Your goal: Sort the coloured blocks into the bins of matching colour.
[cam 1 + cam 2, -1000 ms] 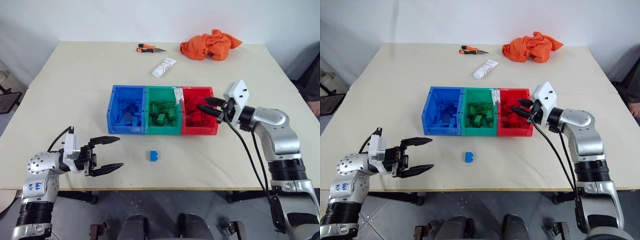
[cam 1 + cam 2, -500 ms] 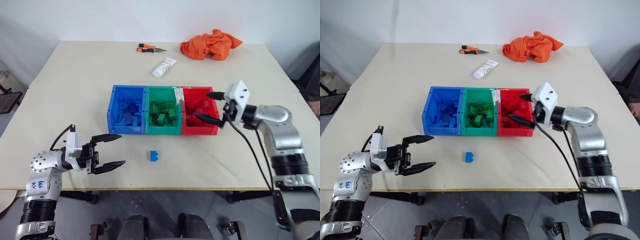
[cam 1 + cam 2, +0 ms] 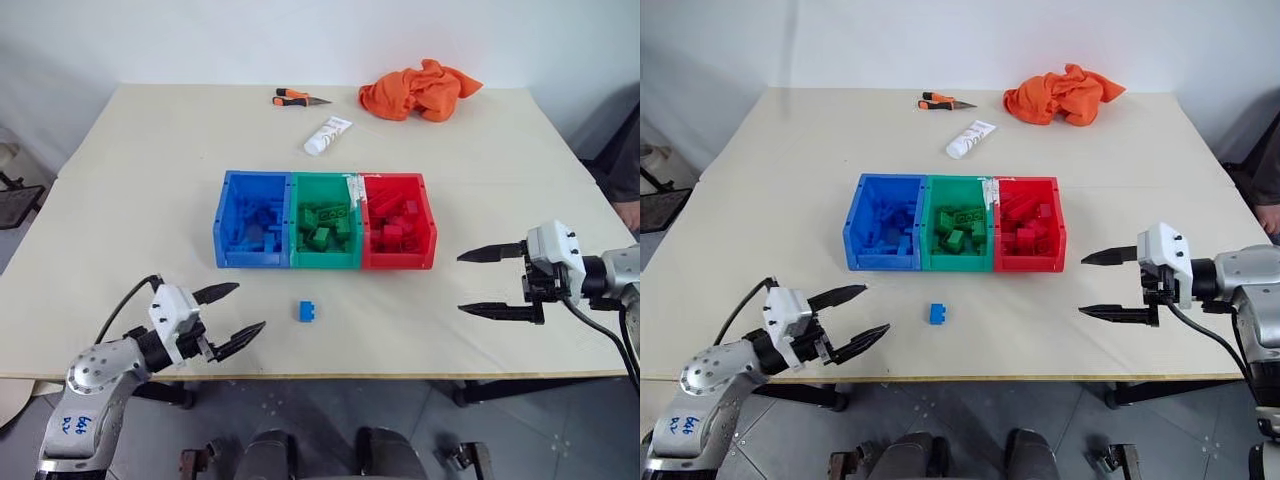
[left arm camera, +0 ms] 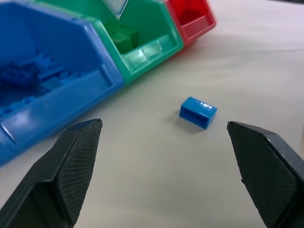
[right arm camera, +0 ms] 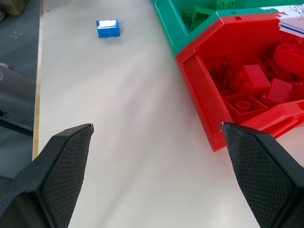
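Three joined bins stand in a row mid-table: blue bin [image 3: 252, 232], green bin [image 3: 326, 234], red bin [image 3: 398, 234], each holding several blocks of its own colour. One blue block [image 3: 308, 311] lies alone on the table in front of the green bin; it also appears as the blue block [image 4: 198, 112]. My left gripper [image 3: 231, 316] is open and empty, low at the front left, pointing toward that block. My right gripper [image 3: 480, 282] is open and empty, to the right of the red bin and apart from it.
At the far side of the table [image 3: 150, 190] lie a white tube [image 3: 328, 134], an orange-handled tool [image 3: 300, 98] and a crumpled orange cloth [image 3: 420, 90]. The table's front edge runs just beneath both grippers.
My right gripper opened over the red bin and pulled back to the right, away from it. My left gripper turned more toward the bins.
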You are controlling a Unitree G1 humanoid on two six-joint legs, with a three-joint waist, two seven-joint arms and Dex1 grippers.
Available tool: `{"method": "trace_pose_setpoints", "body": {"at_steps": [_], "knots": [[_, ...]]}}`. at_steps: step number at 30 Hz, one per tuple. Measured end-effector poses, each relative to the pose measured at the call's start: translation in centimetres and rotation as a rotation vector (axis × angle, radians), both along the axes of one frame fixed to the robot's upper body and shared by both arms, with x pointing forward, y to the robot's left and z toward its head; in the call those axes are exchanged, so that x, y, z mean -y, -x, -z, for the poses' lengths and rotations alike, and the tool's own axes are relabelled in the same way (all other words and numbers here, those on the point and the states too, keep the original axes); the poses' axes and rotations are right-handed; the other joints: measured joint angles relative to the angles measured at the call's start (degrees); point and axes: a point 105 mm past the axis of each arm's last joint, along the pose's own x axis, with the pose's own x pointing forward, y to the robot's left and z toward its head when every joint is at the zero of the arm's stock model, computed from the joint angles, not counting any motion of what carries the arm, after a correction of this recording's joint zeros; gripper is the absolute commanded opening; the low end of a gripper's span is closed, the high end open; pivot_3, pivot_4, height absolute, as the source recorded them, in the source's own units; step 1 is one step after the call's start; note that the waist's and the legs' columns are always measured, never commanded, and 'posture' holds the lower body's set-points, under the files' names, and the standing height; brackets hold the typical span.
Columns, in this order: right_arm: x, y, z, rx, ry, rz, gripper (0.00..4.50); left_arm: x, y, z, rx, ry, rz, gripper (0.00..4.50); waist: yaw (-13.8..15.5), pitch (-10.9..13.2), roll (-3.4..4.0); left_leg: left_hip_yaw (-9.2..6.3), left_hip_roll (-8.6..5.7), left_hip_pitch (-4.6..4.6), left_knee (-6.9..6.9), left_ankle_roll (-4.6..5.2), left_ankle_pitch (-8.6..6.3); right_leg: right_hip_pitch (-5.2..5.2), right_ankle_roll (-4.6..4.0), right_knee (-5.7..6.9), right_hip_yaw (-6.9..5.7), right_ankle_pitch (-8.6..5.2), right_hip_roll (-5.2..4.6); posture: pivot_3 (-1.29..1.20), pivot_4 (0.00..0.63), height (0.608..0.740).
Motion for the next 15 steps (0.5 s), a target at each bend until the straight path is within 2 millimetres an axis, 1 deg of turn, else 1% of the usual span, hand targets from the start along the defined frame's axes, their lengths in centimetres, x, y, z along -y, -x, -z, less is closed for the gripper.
{"method": "trace_pose_setpoints", "body": {"at_steps": [2, 4, 6, 10, 15], "knots": [[-0.1, -0.2, -0.4, 0.015, 0.001, -0.004, 4.48, 0.8, 0.2, 0.0, -0.015, -0.016, 0.005, 4.50, 0.1, 0.0, 0.05, -0.01, -0.04, 0.00, -0.02, 0.01, -0.01, 0.00, 0.00, 0.00, 0.14, 0.00, -0.33, 0.00, 0.150, 0.740], [-0.1, -0.5, -0.7, 0.025, 0.000, -0.007, 4.48, 1.5, 0.2, 0.1, -0.027, -0.017, -0.003, 4.50, 0.0, 0.0, 0.04, -0.06, -0.06, -0.01, -0.02, 0.01, -0.01, 0.01, 0.00, 0.00, 0.06, 0.00, -0.39, 0.00, 0.150, 0.740], [-0.2, -0.6, -0.6, 0.019, -0.001, -0.005, 4.48, 2.2, 0.1, 0.2, -0.035, -0.013, -0.010, 4.50, 0.1, 0.0, 0.04, -0.10, -0.08, -0.03, -0.02, 0.01, -0.01, 0.02, 0.00, -0.01, -0.03, 0.00, -0.39, 0.00, 0.150, 0.740], [-0.7, -0.8, -0.1, 0.009, -0.012, -0.015, 4.48, 3.9, -0.9, 0.4, -0.049, 0.022, -0.044, 4.50, 0.2, 0.0, 0.04, -0.11, -0.12, -0.02, 0.01, 0.03, 0.00, 0.12, 0.00, -0.05, -0.22, 0.00, -0.15, 0.00, 0.150, 0.740], [-0.9, -0.9, -0.1, 0.014, -0.011, -0.015, 4.48, 6.1, -2.2, 0.4, -0.019, 0.014, -0.009, 4.50, 0.7, 0.0, 0.05, -0.07, -0.13, -0.02, 0.03, 0.04, 0.00, 0.13, 0.00, -0.10, -0.39, 0.00, -0.03, 0.00, 0.150, 0.740]]}}
